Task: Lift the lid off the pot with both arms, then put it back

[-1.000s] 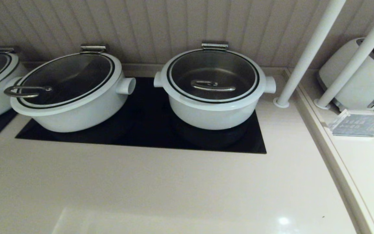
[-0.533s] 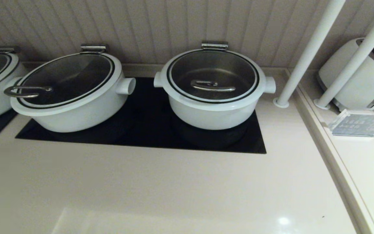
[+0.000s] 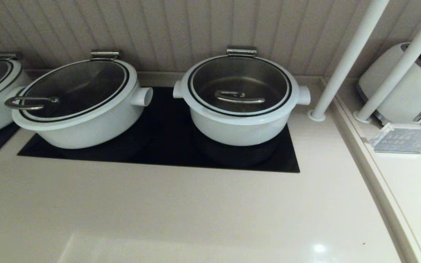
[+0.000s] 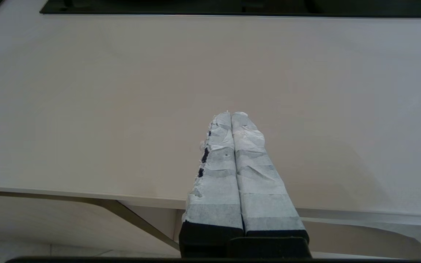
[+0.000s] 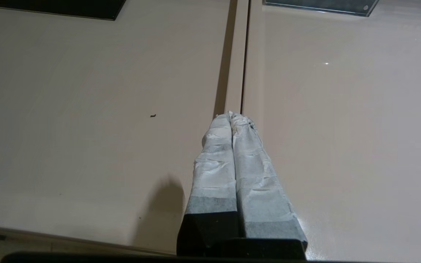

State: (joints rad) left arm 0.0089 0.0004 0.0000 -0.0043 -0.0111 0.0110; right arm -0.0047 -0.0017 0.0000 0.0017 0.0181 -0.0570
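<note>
Both grippers, left gripper (image 4: 231,114) and right gripper (image 5: 230,114), have fingers pressed together over the counter (image 3: 196,212); I must first reach the lid (image 3: 239,86), seated on the pot (image 3: 238,129).

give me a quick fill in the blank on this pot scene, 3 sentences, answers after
1. The lid sits ____ on the pot.
2. The left gripper has its fingers ____.
3. The right gripper hangs over the ____, holding nothing.

Missing words: closed; shut; counter
</note>
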